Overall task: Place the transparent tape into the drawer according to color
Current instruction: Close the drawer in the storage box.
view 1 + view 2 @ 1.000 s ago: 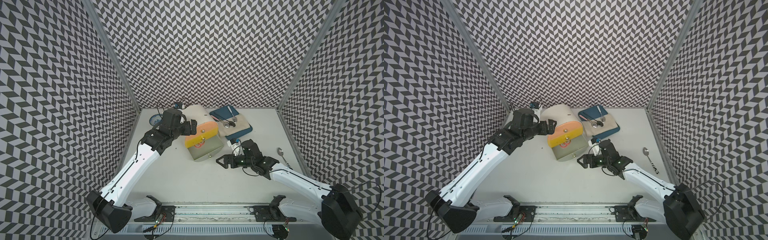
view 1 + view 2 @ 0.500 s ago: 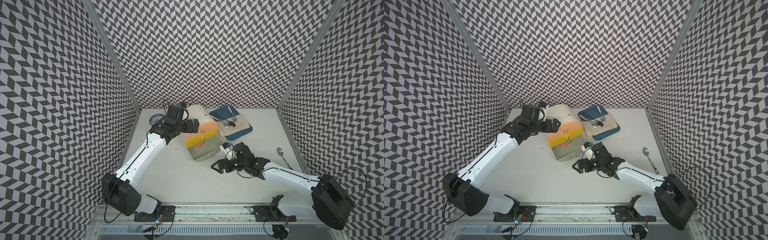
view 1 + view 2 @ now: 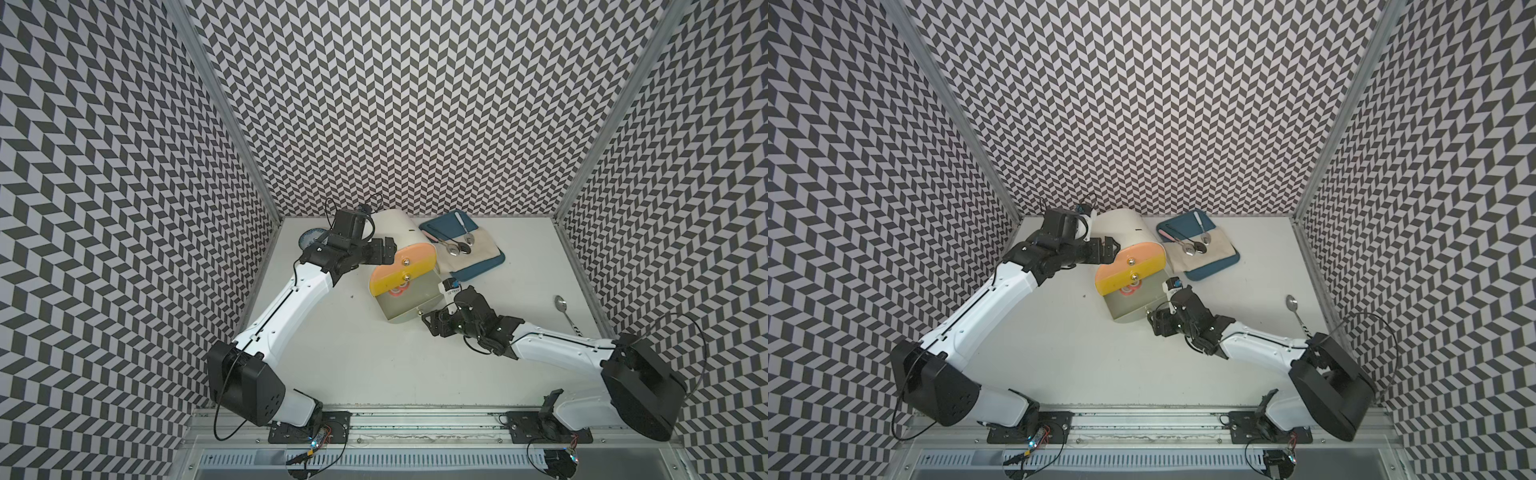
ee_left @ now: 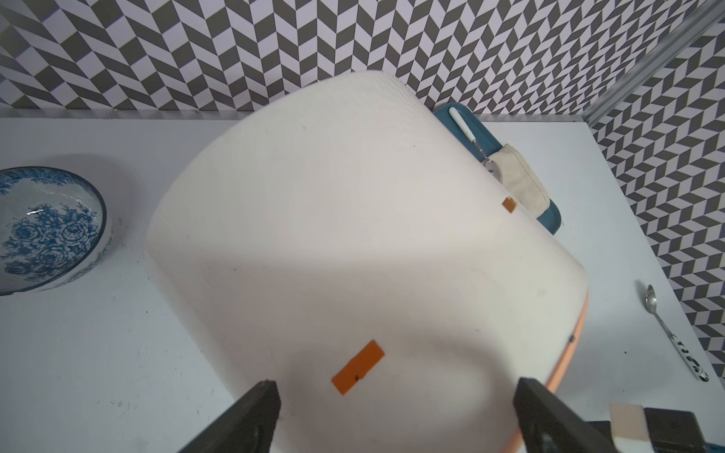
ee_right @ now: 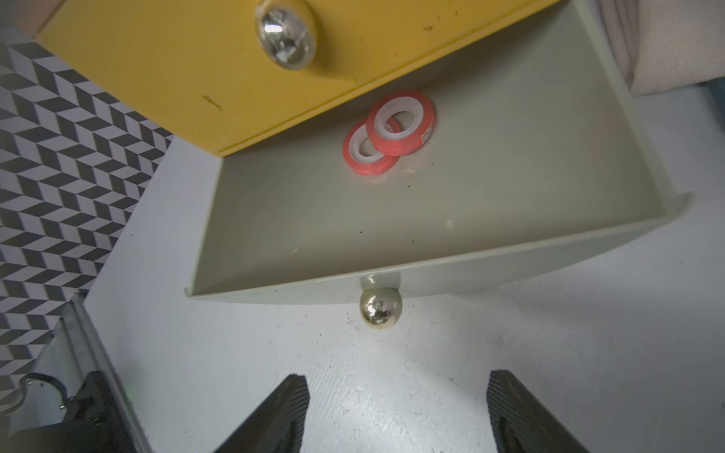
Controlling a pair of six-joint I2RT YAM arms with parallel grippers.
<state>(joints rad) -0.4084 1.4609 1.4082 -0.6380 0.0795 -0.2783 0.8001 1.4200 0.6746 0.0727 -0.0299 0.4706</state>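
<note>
A cream cabinet (image 3: 397,228) stands at the back with pink and yellow drawer fronts shut. Its grey-green bottom drawer (image 5: 431,270) is pulled out. Two red-rimmed transparent tape rings (image 5: 400,125) lie overlapping inside it, just under the yellow front (image 5: 196,59); they also show in a top view (image 3: 1130,289). My right gripper (image 5: 396,412) is open and empty, low over the table just short of the drawer's brass knob (image 5: 380,310). My left gripper (image 4: 396,408) is open, its fingers spread over the cabinet's cream body (image 4: 353,235) near the front edge.
A blue floral bowl (image 4: 43,231) sits left of the cabinet near the back wall. A blue mat (image 3: 440,226) with a beige cloth and spoons lies right of the cabinet. A loose spoon (image 3: 563,309) lies near the right wall.
My right gripper has moved left to the open drawer's knob and its jaws have narrowed a little. My left arm has dropped lower, its gripper staying at the cabinet.
</note>
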